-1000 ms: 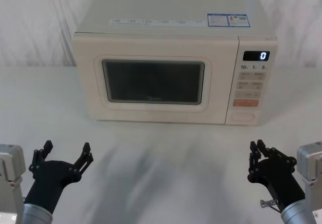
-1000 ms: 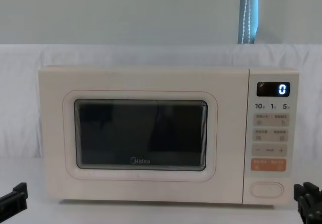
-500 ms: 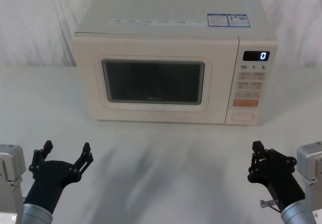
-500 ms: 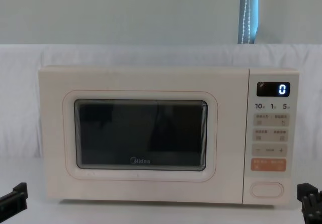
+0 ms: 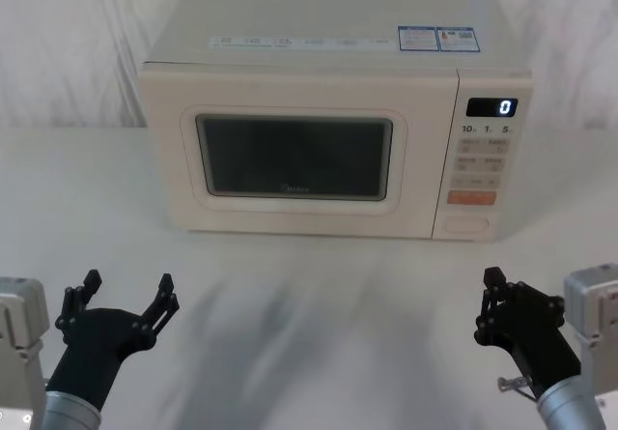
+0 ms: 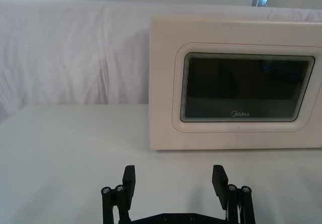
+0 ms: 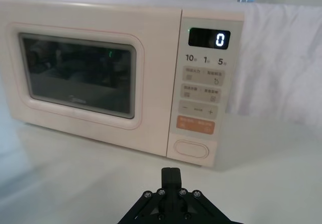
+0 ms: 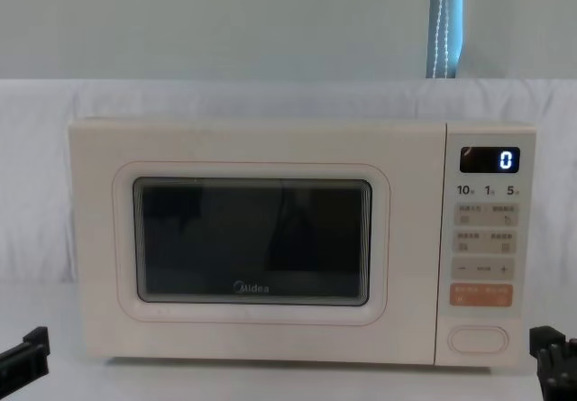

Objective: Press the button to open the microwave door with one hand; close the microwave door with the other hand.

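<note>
The right hand point(image 5: 490, 300) is being held low at the near right of the tabletop point(image 5: 319, 295), well short of the microwave, with its fingers point(image 7: 171, 176) pressed together into a single tip (nothing is being gripped and nothing is being touched). The left hand point(image 5: 126, 300) is being held at the near left, its two fingers point(image 6: 130, 180) spread wide and empty, also well apart from the microwave.

The microwave door point(image 5: 294, 155) is being kept shut, flush with the cream front, at the far middle of the tabletop. The button point(image 7: 191, 149) is being left untouched at the bottom of the control panel point(image 5: 483, 164), just below the orange key point(image 7: 195, 126), on the right side of the microwave. A "0" is being shown on the display point(image 8: 490, 159).

In the chest view only small parts of both hands are being caught at the lower corners, cut off by the frame. The small print on the keys is too fine to be read.
</note>
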